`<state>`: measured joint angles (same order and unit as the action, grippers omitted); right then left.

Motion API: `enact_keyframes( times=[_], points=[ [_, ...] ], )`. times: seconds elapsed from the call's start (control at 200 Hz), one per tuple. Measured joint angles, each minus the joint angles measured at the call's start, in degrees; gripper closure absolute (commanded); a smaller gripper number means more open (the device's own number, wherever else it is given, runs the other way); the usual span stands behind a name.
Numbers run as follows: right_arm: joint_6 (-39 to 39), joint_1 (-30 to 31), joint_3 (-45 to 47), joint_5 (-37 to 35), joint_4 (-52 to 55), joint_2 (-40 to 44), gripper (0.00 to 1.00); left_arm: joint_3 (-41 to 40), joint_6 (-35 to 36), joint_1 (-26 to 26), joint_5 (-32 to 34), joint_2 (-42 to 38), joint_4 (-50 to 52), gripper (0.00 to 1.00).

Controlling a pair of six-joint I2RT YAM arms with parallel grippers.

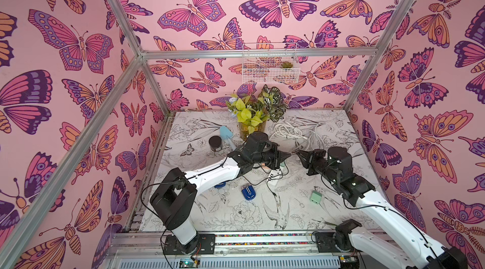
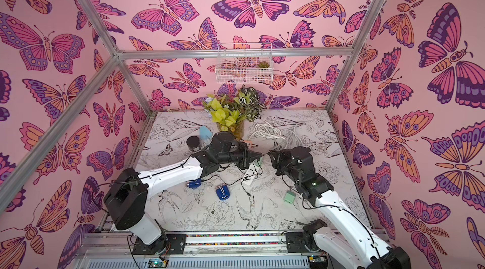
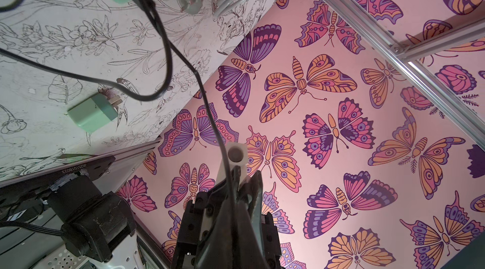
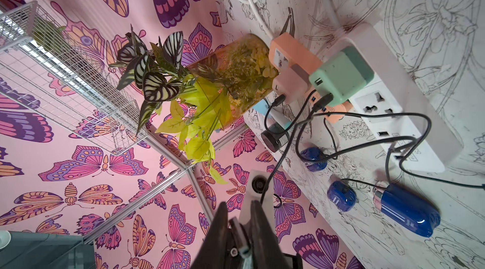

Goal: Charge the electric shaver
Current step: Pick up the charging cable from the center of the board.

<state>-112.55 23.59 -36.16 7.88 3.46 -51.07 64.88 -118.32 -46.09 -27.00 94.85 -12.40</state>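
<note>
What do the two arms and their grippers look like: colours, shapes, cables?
Both the left arm and right arm have white rounded links, black joint housings and thin black cables looping outside. The left gripper and right gripper are black with tapered dark jaws.

The space is enclosed by pink walls point(image 1: 31, 52) papered with orange, magenta and purple butterflies. Aluminium struts point(image 1: 196, 54) are set along the corners. A white wire basket point(image 1: 270, 75) is hung on the back wall. The tabletop point(image 1: 236, 218) is covered in black-line flower and bird drawings.
</note>
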Motion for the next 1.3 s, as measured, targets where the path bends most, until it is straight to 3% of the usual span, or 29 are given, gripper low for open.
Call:
enact_keyframes(
  times=[0.185, 0.335, 0.441, 0.656, 0.756, 0.896, 1.162, 1.297],
  points=[
    [2.36, -0.22, -0.17, 0.04, 1.92, 0.04, 1.0, 0.0, -0.07, 0.0, 0.0, 0.0, 0.02, 1.0],
    [4.92, -0.35, -1.44, 0.57, 4.07, -0.76, 1.0, 0.0, 0.13, 0.02, 0.07, -0.07, 0.09, 1.0],
    [6.86, -0.37, -3.91, 0.83, 5.44, -1.9, 1.0, 0.0, 1.09, 0.2, 0.48, -0.61, 0.28, 0.78],
    [11.61, -0.37, -14.14, 2.73, 6.99, -6.71, 1.0, 0.24, 3.93, 1.49, 1.57, -3.21, 0.87, 0.62],
    [12.98, -0.37, -17.75, 3.98, 7.04, -8.46, 1.0, 0.66, 4.83, 1.9, 2.21, -4.37, 1.16, 0.59],
    [13.79, -0.35, -20.17, 5.29, 7.04, -10.36, 1.0, 0.81, 6.64, 2.12, 4.22, -6.56, 2.21, 0.45],
    [13.14, 2.73, -23.5, 5.27, 6.45, -14.67, 1.0, 3.26, 8.63, 2.69, 6.95, -9.25, 2.34, 0.47],
    [12.04, 4.68, -25.09, 4.81, 5.25, -15.61, 1.0, 3.34, 9.53, 2.69, 8.0, -10.03, 2.71, 0.61]
  ],
)
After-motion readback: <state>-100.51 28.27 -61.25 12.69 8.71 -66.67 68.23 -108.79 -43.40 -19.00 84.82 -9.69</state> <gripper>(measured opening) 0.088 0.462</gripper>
